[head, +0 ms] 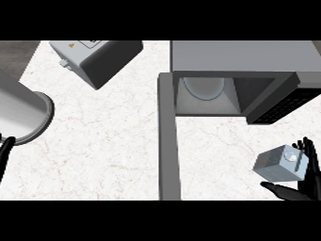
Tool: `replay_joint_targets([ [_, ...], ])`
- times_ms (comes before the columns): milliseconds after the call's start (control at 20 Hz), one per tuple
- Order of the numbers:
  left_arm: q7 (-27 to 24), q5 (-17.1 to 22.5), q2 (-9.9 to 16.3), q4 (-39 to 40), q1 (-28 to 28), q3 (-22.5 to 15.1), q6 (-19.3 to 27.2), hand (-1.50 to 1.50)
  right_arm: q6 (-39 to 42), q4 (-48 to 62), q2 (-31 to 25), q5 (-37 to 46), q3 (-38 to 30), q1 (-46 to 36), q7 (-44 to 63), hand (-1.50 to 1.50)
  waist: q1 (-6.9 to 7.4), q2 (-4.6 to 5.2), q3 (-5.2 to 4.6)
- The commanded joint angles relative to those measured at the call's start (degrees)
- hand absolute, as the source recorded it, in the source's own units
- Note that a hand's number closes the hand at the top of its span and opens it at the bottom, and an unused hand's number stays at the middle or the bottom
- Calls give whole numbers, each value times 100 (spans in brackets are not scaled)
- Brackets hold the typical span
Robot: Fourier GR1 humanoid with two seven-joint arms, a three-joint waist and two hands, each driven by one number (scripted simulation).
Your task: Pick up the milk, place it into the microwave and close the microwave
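We have the small pale-blue milk carton beside our open right robot hand, fingers not yet closed around it, facing the open grey microwave.

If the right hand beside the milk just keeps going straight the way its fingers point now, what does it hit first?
Probably the microwave's control panel. The right hand, open beside the milk, points up the picture, towards the microwave. Bare counter lies between. Heights are hard to judge from above, so it may pass below.

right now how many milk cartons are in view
1. The milk carton is at the lower right, against the right hand, in front of the open microwave. None shows inside it.
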Motion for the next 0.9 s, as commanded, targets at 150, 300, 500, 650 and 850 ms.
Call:
replay_joint_targets([
  [150,-308,-261,-99,-77,353,-319,109,-150,-557,558,-173,828,466,-12,-1294,150,40,-4,2],
  [300,-93,-209,-99,-104,151,-276,63,-150,-154,768,-31,514,355,-357,-1334,150,-1,0,2],
  [500,-10,-52,-13,-64,156,-177,-36,-150,804,450,-102,400,625,-283,-1320,150,-10,-10,2],
  [650,78,-164,-83,48,-94,-121,172,-150,814,-220,12,248,809,-428,-843,150,-73,-23,-8],
  [850,-279,37,-6,21,371,-19,-126,-150,346,-510,716,499,1314,287,-1248,150,-34,-25,-10],
])
